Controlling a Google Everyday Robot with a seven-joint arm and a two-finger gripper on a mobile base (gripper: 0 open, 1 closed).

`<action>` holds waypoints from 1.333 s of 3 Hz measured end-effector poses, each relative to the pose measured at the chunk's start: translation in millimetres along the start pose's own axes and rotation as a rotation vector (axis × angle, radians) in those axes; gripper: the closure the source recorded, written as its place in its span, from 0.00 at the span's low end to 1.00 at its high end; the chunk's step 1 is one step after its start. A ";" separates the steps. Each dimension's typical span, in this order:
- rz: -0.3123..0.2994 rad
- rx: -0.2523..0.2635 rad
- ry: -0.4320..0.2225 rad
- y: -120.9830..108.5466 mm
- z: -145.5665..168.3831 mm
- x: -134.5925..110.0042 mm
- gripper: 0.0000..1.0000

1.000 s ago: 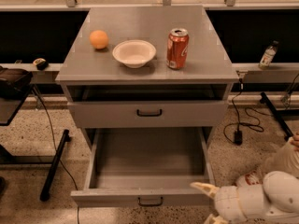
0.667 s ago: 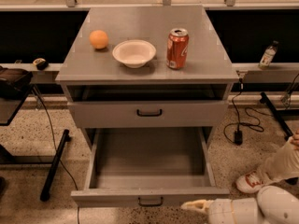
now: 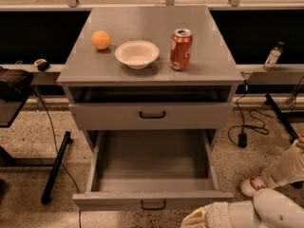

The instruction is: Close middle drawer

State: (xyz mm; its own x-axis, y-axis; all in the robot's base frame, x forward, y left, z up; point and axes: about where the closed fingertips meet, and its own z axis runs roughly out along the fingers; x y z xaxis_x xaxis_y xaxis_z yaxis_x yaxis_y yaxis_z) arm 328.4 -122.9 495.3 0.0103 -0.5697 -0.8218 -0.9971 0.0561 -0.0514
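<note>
The middle drawer (image 3: 153, 201) is pulled far out of the grey cabinet (image 3: 152, 70). Its low front panel carries a small black bar handle (image 3: 153, 204), and its plain grey box is empty. Above it sits a taller-fronted drawer (image 3: 152, 115) with its own black handle, pushed nearly in. My gripper (image 3: 192, 220) is at the bottom edge of the view, just in front of the right half of the open drawer's front panel, below its handle level. My white arm (image 3: 266, 213) stretches off to the lower right.
On the cabinet top stand an orange (image 3: 101, 40), a white bowl (image 3: 137, 54) and a red soda can (image 3: 181, 49). A person's leg and white shoe (image 3: 251, 185) are on the floor at the right. A black stand leg (image 3: 56, 167) and cables lie at the left.
My gripper has moved down and a little left in the view, from beside the drawer's right front corner to just below its front panel. The drawer stays open.
</note>
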 end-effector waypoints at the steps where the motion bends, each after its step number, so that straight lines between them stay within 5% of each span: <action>1: -0.013 0.035 0.035 -4.8 34.5 23.7 1.00; 2: 0.018 0.141 0.048 -23.4 54.8 64.9 1.00; 4: 0.071 0.335 -0.013 -51.2 68.1 103.8 1.00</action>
State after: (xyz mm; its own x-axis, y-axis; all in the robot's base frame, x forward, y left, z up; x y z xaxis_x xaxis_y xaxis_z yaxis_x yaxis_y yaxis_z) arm 385.7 -129.0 374.0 -0.0553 -0.5443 -0.8371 -0.9152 0.3627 -0.1755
